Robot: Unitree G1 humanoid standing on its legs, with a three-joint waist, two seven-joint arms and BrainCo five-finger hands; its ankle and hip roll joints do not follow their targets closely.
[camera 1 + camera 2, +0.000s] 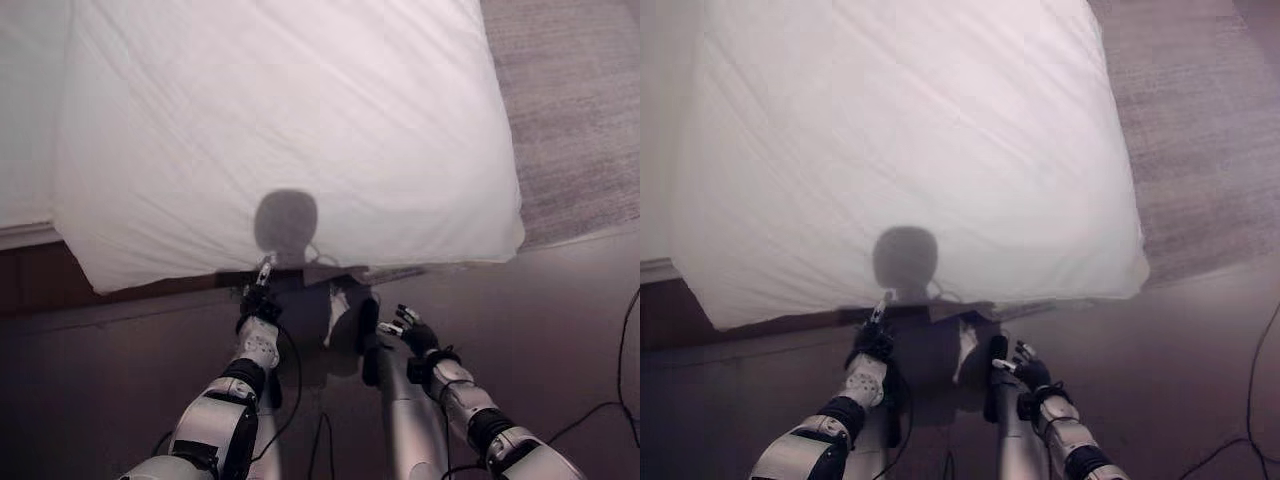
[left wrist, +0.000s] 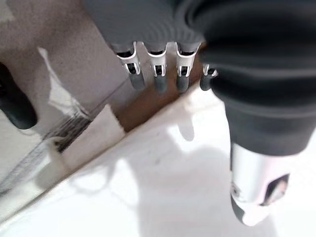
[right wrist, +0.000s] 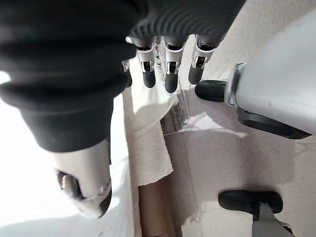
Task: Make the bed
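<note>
Bed: our white duvet [image 1: 290, 130] already lies spread and fairly smooth, its near edge just ahead of us.
Left hand [image 1: 258, 300]: fingers straight, empty, near that edge.
Right hand [image 1: 412, 332]: relaxed, holding nothing.
Left to do: we judge only final straightening remains.

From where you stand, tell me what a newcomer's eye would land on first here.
The big white duvet takes the eye first, spread smooth across the bed, its near edge hanging just ahead of the robot. Next come the two hands below that edge: the left hand reaches up to the hem with straight fingers, and the right hand hangs lower, fingers relaxed, holding nothing. A grey carpet runs along the right.
</note>
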